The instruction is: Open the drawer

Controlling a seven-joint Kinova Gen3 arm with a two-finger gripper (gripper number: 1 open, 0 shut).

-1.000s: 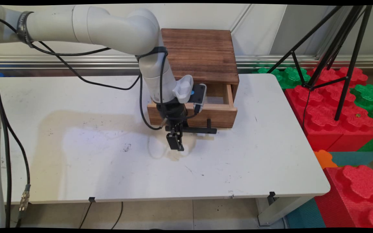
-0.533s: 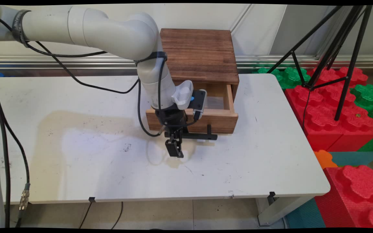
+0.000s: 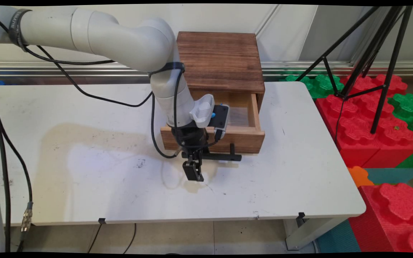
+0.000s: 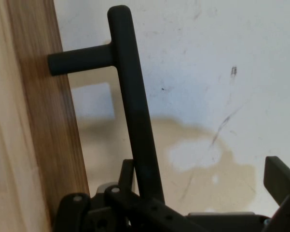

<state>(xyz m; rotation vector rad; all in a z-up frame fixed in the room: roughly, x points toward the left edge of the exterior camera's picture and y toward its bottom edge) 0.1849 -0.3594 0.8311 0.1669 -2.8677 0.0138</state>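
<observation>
Evidently the gripper (image 3: 193, 171) is hooked about the black handle (image 4: 130, 96) of the drawer (image 3: 244, 138) — one finger behind the bar — though open, not grasping it; the drawer is found part-open on the table (image 3: 299, 172).

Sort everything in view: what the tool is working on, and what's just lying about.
In use: tool, hooked behind the handle; drawer; box.
Lying about: tripod; foam blocks; table.
</observation>
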